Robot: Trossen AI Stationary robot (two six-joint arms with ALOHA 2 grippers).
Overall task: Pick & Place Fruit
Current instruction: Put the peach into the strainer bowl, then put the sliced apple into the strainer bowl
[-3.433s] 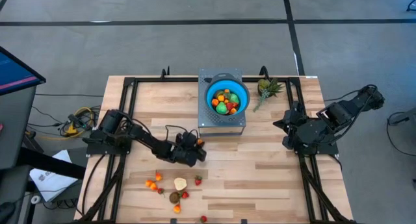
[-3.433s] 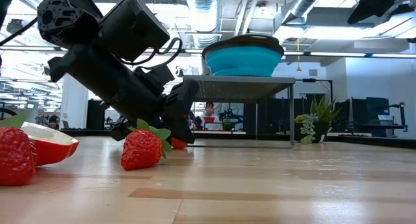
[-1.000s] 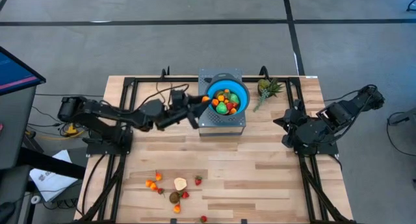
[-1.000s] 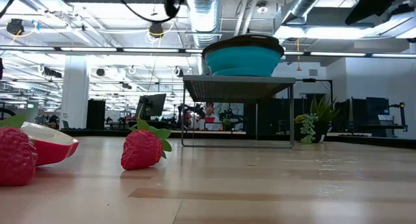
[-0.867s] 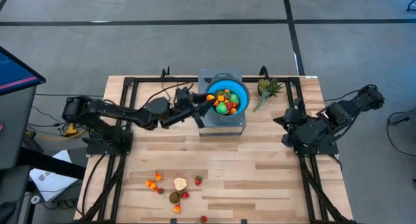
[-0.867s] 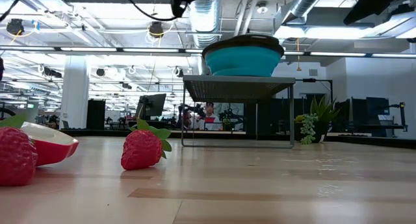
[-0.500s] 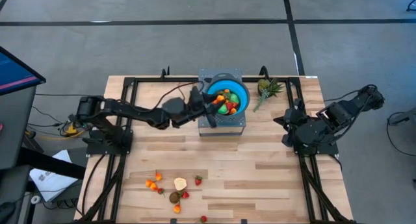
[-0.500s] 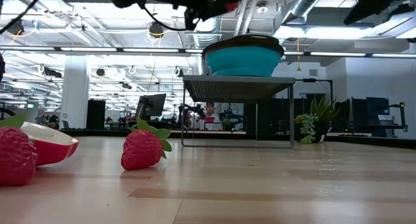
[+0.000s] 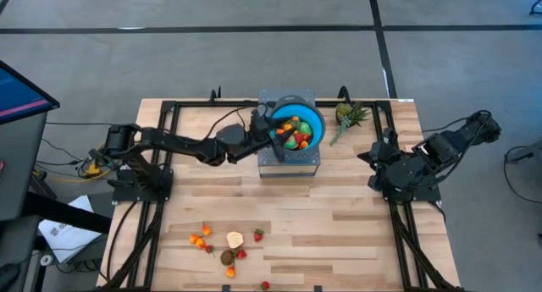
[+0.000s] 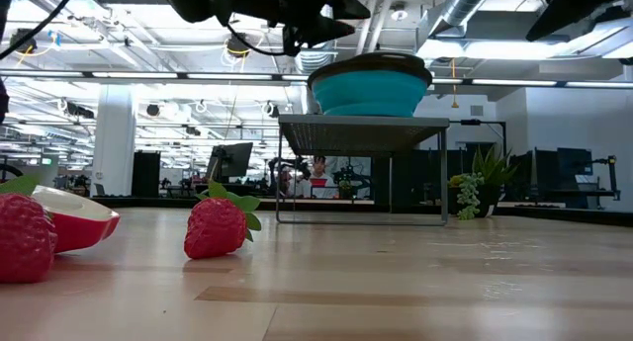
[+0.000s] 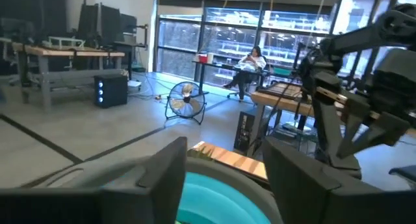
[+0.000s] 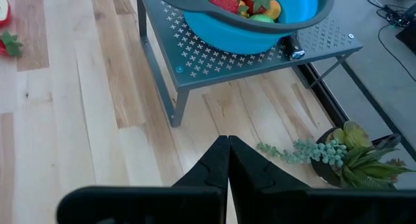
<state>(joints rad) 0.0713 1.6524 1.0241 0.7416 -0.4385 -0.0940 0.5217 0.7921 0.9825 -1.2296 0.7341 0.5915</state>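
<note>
**Left arm reaches the bowl's rim with its fingers spread**

The left gripper (image 9: 276, 133) now hangs over the near-left rim of the blue bowl (image 9: 315, 114), which sits on a grey perforated stand (image 9: 289, 161) at the middle of the table's far edge. A second ago it was already at the bowl's left rim, carrying an orange piece; now its two fingers (image 11: 162, 175) stand apart with the blue rim between them and nothing pinched. Most of the fruit (image 9: 294, 131) is heaped in the bowl; the rest (image 9: 222, 245) lies unmoved near the table's (image 9: 339, 216) front edge, left of centre. The right gripper (image 12: 227, 160) waits by the right edge with fingers pressed together, unchanged. A small potted plant (image 9: 348, 116) stands right of the stand.
</note>
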